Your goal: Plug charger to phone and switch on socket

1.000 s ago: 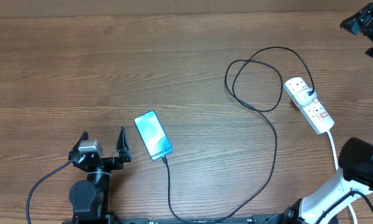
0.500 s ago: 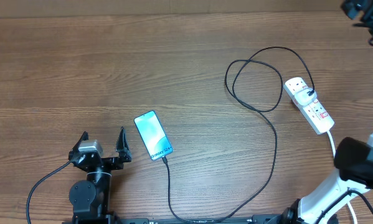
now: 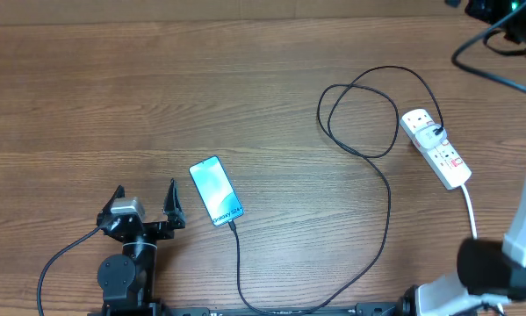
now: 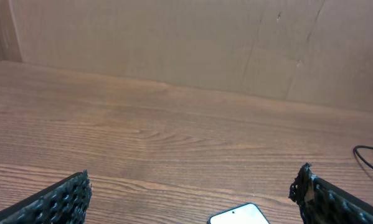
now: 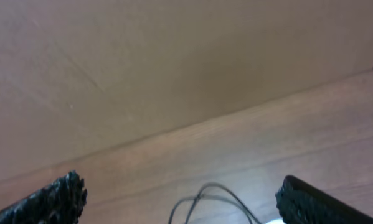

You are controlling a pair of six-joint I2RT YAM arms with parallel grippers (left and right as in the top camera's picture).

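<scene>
The phone (image 3: 216, 190) lies on the table with its light blue screen lit; its top corner shows in the left wrist view (image 4: 239, 216). The charger (image 3: 386, 204), a thin black cable, runs from the phone's lower end in a long loop to a white plug in the socket (image 3: 435, 147), a white power strip at the right. The cable's loop shows blurred in the right wrist view (image 5: 214, 196). My left gripper (image 3: 146, 208) (image 4: 189, 190) is open and empty just left of the phone. My right gripper (image 5: 180, 196) is open, high at the far right; in the overhead view only its arm shows.
The socket's thick white cord (image 3: 469, 209) runs down toward the right arm's base (image 3: 495, 268). A brown cardboard wall (image 4: 186, 43) closes the far side of the wooden table (image 3: 113, 105).
My right arm has swung up and away toward the top right corner, and its upper links have shifted. The left arm, phone, charger and socket have not moved.
</scene>
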